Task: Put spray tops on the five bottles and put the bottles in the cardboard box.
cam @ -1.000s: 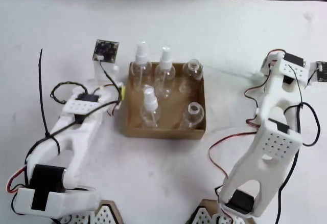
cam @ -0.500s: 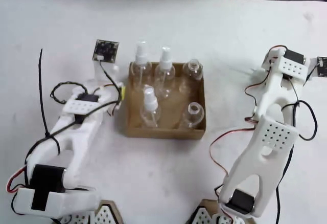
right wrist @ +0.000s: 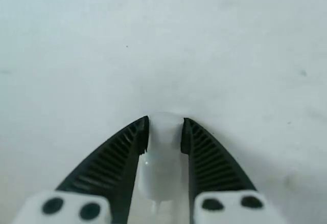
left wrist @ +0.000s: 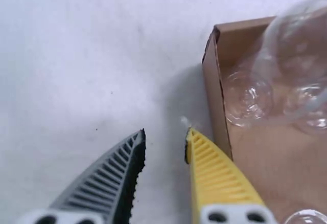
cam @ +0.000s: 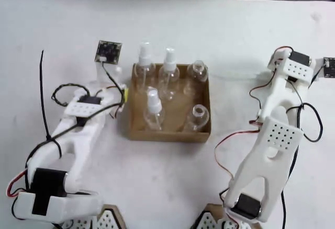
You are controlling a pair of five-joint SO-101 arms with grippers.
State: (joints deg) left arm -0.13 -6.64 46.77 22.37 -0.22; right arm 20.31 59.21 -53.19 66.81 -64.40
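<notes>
The cardboard box (cam: 170,134) holds five clear bottles. Three carry white spray tops (cam: 153,102); the two on the right, one at the back (cam: 197,73) and one at the front (cam: 197,116), have bare necks. My right gripper (right wrist: 165,127) is shut on a white spray top (right wrist: 164,155) over the white table, well to the right of the box. My left gripper (left wrist: 164,144) stands open and empty just outside the box's left wall (left wrist: 215,98), its yellow finger (left wrist: 214,178) nearest the cardboard. Clear bottles (left wrist: 294,55) show inside that corner.
Red and black cables (cam: 235,140) trail over the table between the box and the right arm (cam: 272,150). A small circuit board (cam: 108,51) sits on the left arm above the box's back left corner. Open white table lies behind and in front of the box.
The right arm's wrist has shifted a little to the left and its forearm has swung with it. The left arm and the bottles have not moved.
</notes>
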